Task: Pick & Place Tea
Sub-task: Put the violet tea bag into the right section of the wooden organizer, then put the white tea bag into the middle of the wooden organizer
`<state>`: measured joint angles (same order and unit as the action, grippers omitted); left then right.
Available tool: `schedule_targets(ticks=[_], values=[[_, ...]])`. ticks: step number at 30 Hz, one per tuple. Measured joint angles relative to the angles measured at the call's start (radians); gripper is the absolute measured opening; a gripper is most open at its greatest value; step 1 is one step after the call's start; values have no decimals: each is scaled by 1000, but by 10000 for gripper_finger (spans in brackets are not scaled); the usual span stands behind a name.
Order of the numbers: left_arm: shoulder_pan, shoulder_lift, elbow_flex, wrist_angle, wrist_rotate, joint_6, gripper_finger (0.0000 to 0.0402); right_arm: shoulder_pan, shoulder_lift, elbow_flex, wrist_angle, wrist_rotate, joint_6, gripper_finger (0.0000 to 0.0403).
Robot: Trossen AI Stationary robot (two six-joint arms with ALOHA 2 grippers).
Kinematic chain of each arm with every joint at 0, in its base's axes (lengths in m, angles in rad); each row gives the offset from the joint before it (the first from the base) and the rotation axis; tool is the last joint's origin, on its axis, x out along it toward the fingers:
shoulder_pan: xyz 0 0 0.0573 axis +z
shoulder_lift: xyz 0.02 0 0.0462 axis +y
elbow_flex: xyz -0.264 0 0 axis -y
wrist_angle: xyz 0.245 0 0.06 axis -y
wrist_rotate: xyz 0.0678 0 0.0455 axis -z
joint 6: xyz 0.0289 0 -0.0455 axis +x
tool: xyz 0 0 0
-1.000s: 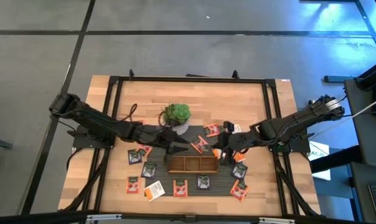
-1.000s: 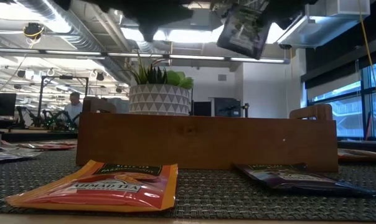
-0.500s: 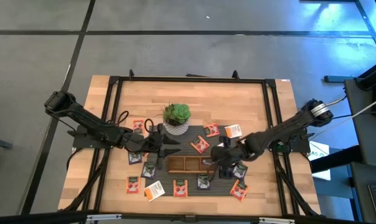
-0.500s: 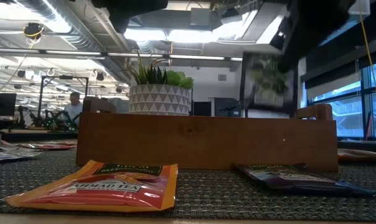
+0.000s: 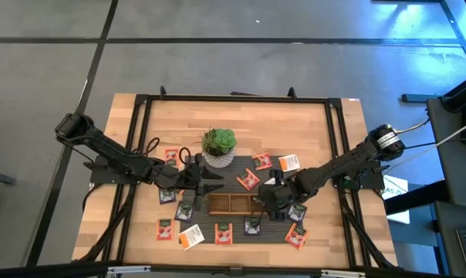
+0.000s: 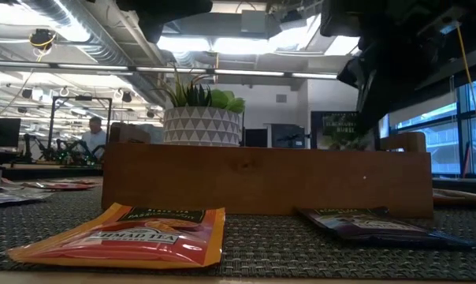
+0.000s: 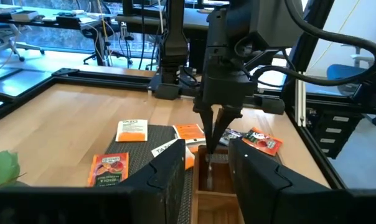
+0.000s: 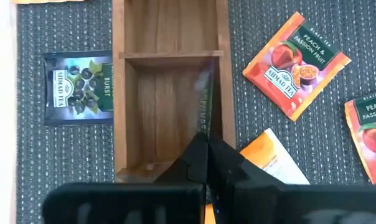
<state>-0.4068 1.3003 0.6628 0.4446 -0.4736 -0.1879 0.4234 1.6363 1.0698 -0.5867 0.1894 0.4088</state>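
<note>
A long wooden tray (image 5: 234, 203) with three compartments lies on a dark mat near the table's front. My right gripper (image 5: 270, 202) stands over its right end, shut on a dark green tea sachet (image 6: 340, 130) that hangs edge-on into the end compartment (image 8: 169, 118). The tray wall hides the sachet's lower part in the low view. My left gripper (image 5: 211, 185) hovers level and open at the tray's left end, with nothing between its fingers (image 7: 175, 177). Other tea sachets (image 5: 165, 228) lie flat on the mat and on the wood around the tray. My right gripper pinches the dark sachet's upper edge (image 8: 205, 127) between its two fingers. The fingers come steeply from above, slanting from the table's right. The sachet hangs upright below them, inside the end compartment next to its side wall; whether it touches the floor is hidden.
A potted plant (image 5: 218, 147) stands just behind the tray's left half. An orange-red sachet (image 6: 128, 233) and a dark one (image 6: 372, 223) lie in front of the tray. A peach sachet (image 8: 295, 62) lies beside the compartment. A black frame (image 5: 140, 100) borders the table.
My right gripper has come down toward the tray and tipped more steeply, still shut on the sachet. The sachet, first high above the tray, now hangs inside the end compartment. My left gripper drew back toward the table's left edge, then kept still.
</note>
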Motion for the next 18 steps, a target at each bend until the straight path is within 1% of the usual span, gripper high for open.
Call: schedule_targets(ticks=[3,7,10,13,16,18], values=[[0,0,0,0,0,1,118,-1,0,0,1,0,-4,16],[0,0,0,0,0,15,120,-1,0,0,1,0,-55,38],[0,0,0,0,0,16,119,-7,-3,0,-1,-1,-54,66],[0,0,0,0,0,16,119,-18,-19,0,-9,-20,-53,102],[0,0,0,-1,0,17,122,-28,-55,0,-25,-23,-52,132],[0,0,0,-1,1,18,123,-28,-96,1,-30,-23,-71,144]])
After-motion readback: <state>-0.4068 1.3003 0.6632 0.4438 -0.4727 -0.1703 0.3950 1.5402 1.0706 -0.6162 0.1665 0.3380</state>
